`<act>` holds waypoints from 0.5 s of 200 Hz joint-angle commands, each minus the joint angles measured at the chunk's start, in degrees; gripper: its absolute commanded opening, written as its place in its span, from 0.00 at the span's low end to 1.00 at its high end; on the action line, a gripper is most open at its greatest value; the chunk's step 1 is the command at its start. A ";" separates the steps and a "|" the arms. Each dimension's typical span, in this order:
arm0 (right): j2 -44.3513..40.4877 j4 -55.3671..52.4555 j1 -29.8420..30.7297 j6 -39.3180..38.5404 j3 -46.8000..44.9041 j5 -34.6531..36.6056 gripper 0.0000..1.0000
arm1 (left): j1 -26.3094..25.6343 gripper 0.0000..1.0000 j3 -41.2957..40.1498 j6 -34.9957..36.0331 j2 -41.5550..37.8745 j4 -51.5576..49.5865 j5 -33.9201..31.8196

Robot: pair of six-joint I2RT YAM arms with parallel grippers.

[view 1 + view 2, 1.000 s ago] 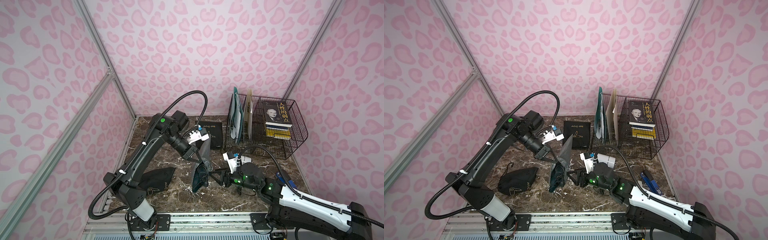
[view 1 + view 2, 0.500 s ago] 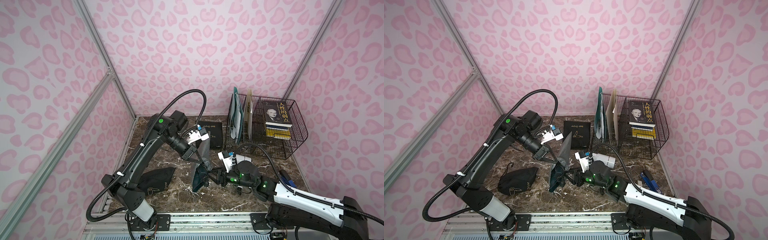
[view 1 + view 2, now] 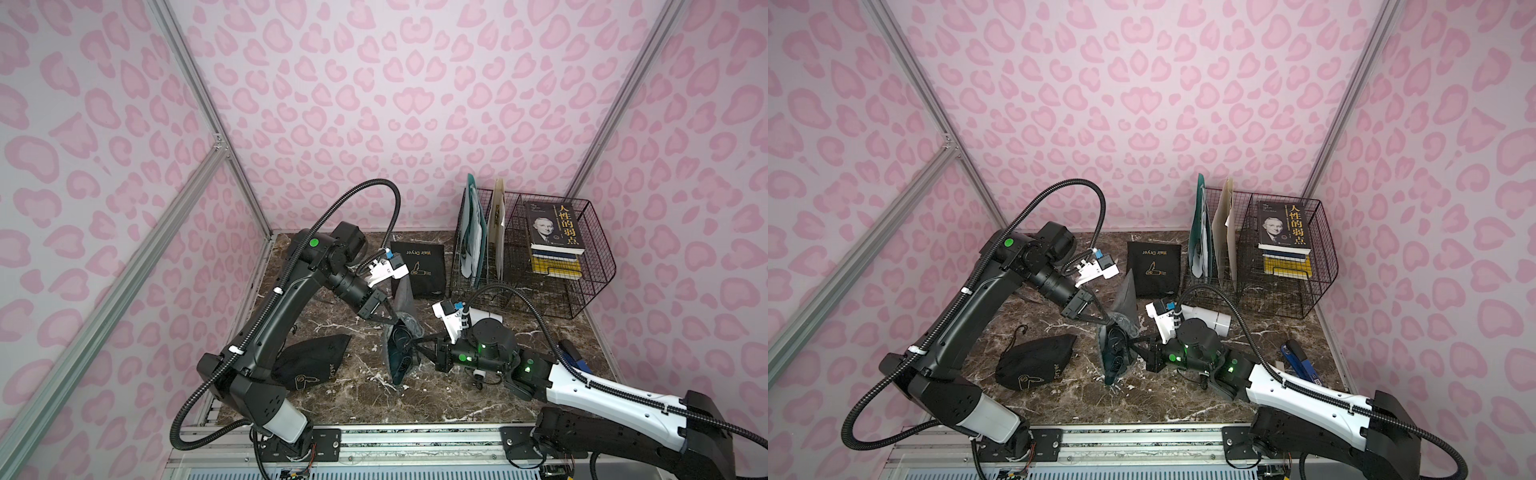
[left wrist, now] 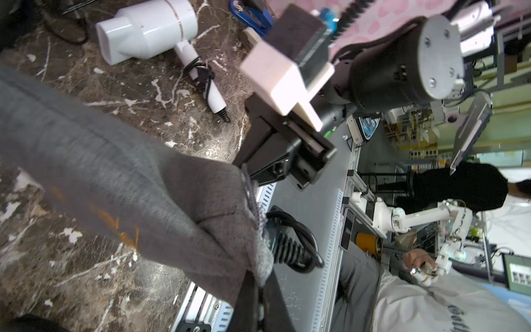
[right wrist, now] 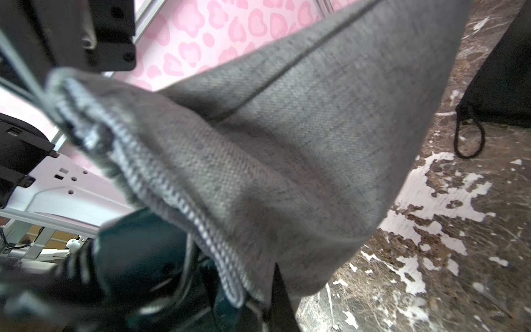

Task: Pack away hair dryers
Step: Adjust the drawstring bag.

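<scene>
A dark teal hair dryer [image 3: 400, 361] [image 3: 1115, 361] is in the mouth of a grey pouch [image 3: 405, 297] [image 5: 287, 143] held up above mid-table, its cord end sticking out. My left gripper [image 3: 392, 322] [image 4: 258, 276] is shut on the pouch's rim from the far left side. From the right, my right gripper [image 3: 411, 343] [image 5: 267, 301] is shut on the opposite edge of the rim. The dryer's black cord [image 4: 287, 244] shows at the open mouth of the grey pouch [image 4: 115, 178]. A white hair dryer [image 3: 1208, 318] [image 4: 149, 28] lies on the table behind my right wrist.
A bulging black pouch [image 3: 311, 365] [image 3: 1034, 361] lies at the front left and a flat black pouch [image 3: 419, 268] at the back. A wire basket [image 3: 582, 299] with books and folders fills the back right. A blue tool [image 3: 1300, 361] lies on the right.
My right gripper has moved left to the grey pouch and shut on its rim. The left arm has held the pouch nearly still.
</scene>
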 commanded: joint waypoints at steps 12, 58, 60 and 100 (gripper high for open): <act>-2.28 0.00 -0.85 -1.52 0.97 -2.46 0.00 | 3.93 0.02 -2.61 -3.55 -1.32 3.13 2.11; -1.61 -0.22 -3.10 -2.15 3.19 -8.43 0.00 | 4.46 0.02 -4.71 -3.32 -3.45 3.62 1.69; -1.40 -0.30 -3.13 -2.19 3.42 -8.67 0.00 | 4.45 0.02 -4.73 -3.36 -3.51 3.68 1.67; 2.68 -1.14 -4.58 -3.93 5.94 -13.65 0.00 | 4.53 0.02 -3.24 -2.23 -5.30 2.10 1.63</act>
